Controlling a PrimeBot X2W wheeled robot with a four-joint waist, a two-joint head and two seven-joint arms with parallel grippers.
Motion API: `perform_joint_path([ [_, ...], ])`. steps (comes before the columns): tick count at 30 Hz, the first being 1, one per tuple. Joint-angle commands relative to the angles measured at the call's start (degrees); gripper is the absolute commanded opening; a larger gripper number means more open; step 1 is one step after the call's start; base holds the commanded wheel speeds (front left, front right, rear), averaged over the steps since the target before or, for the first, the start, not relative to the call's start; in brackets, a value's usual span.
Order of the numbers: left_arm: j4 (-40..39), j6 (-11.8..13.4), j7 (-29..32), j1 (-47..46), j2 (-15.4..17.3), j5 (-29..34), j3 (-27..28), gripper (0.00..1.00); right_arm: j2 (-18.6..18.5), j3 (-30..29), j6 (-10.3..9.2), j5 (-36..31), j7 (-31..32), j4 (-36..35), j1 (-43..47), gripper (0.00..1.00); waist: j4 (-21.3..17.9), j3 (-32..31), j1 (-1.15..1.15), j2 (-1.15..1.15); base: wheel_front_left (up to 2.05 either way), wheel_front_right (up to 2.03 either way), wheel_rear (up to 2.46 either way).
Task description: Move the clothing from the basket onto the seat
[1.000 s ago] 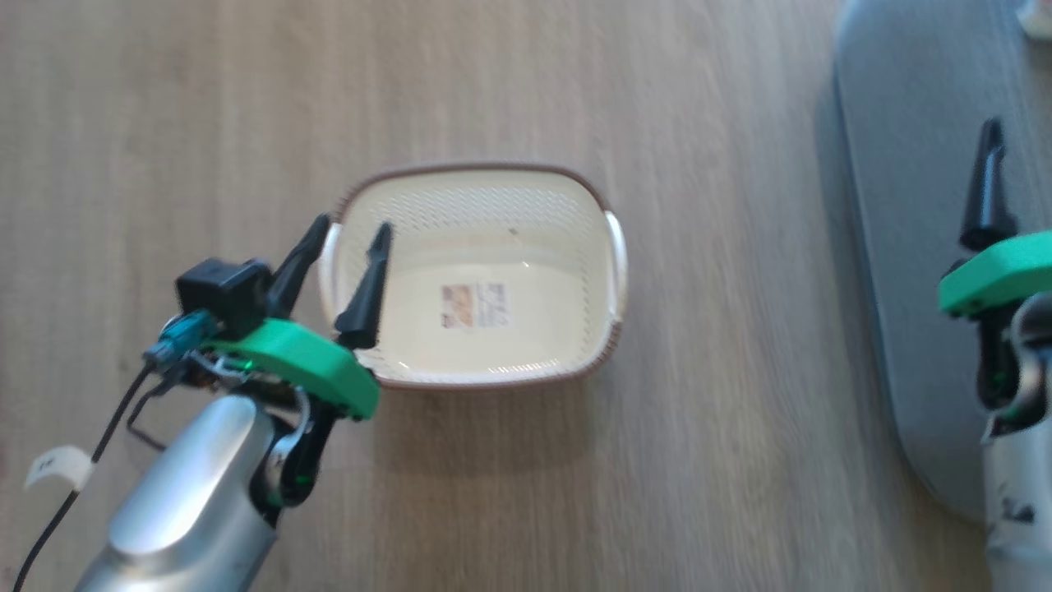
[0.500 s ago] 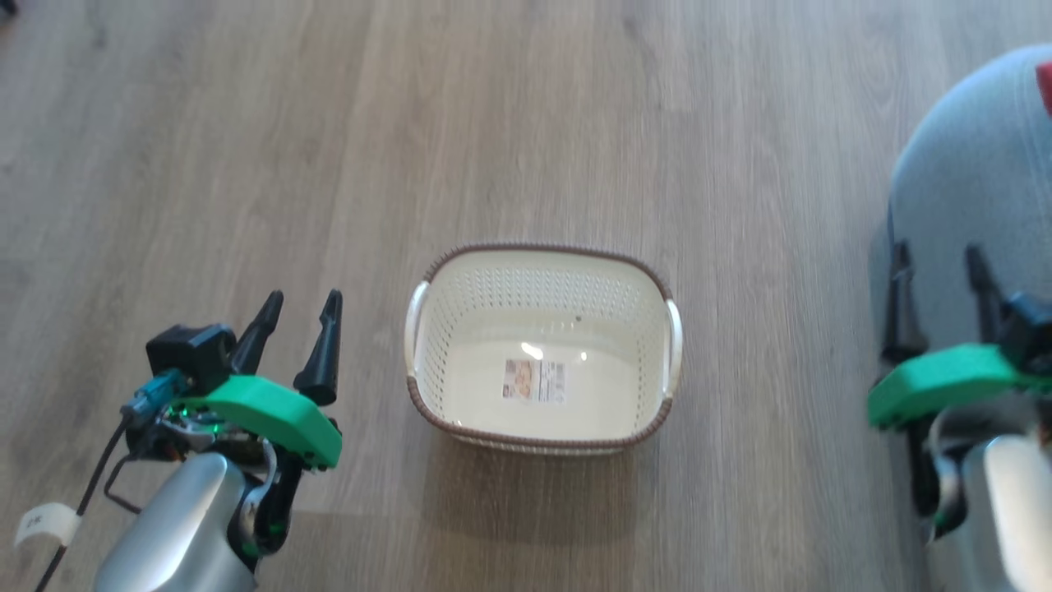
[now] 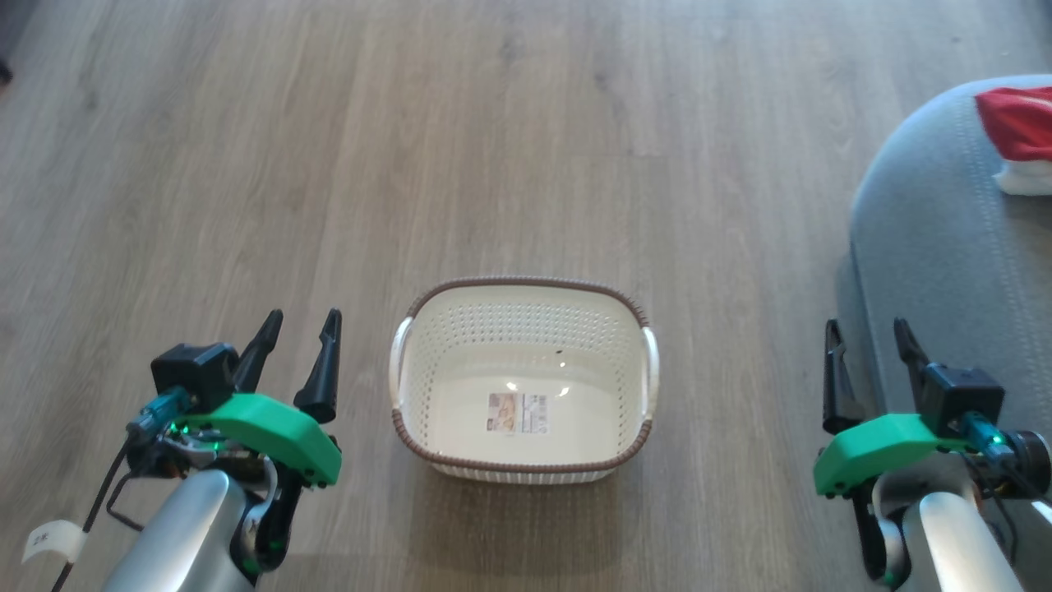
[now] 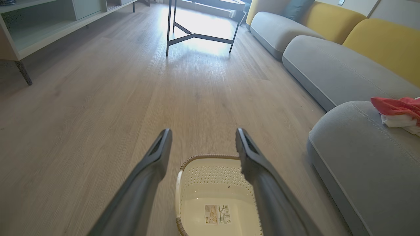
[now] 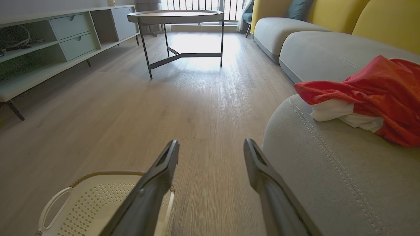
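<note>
where the clothing (image 3: 1019,123) lies: bunched on top of the seat (image 3: 937,247), at the right edge of the head view, red folds over a white band.
clothing up close: in the right wrist view it sits just behind the seat's rounded corner, the white part tucked under the red.
basket: the basket (image 3: 526,333) stands upright on the wooden floor (image 3: 526,123) between the two arms, apart from the seat with bare boards between them.
basket inside: the cream bottom is in plain view, with the label sticker (image 3: 518,411) flat on it near the middle.
basket edge: a brown rim (image 3: 523,282) runs all round, with a pale handle (image 3: 400,362) at each short end.
left gripper: the left gripper (image 3: 303,319) hangs over the floor just left of the basket, its fingers spread wide with nothing between them.
right gripper: the right gripper (image 3: 866,329) hangs to the right of the basket, by the seat's edge, fingers equally wide apart and holding nothing.
seat: grey upholstery with pale double stitching along the curve.
beyond: the right wrist view takes in a round table (image 5: 175,14) on dark legs, a low shelf unit (image 5: 49,39) with drawers, and yellow back cushions (image 5: 384,23).
</note>
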Motion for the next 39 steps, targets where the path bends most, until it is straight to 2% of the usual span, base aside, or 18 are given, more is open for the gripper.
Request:
perform_joint_path([
  [1,-1.1,-0.3,-0.7,-1.4,1.0,0.6,2.7,1.0,0.3,1.9,0.4,-0.4,-0.7,-1.2,-0.1,1.0,-1.3,-0.9,0.01,0.0,0.0,0.0,0.0],
  [12,2.0,-0.8,-0.7,-0.2,0.8,0.8,3.2,1.0,0.3,3.5,0.4,-0.8,-1.6,1.5,0.3,1.0,-4.1,-3.6,0.01,0.0,0.0,0.0,0.0],
  [33,4.0,-2.5,-0.7,0.3,-0.8,2.9,4.4,1.0,0.4,4.3,0.4,-1.9,-2.2,3.4,0.7,1.0,-3.2,-5.2,0.01,0.0,0.0,0.0,0.0],
  [34,5.4,-2.5,0.0,2.3,-1.9,2.5,2.0,0.0,0.4,2.9,0.0,-1.4,-1.5,5.0,1.3,0.0,-3.2,-5.2,0.01,0.0,0.0,0.0,0.0],
  [39,7.5,-2.5,0.4,4.4,-2.9,1.9,1.9,0.0,0.5,2.9,0.01,-0.4,-1.0,7.9,2.1,0.0,-3.2,-5.2,0.01,0.0,0.0,0.0,0.0],
])
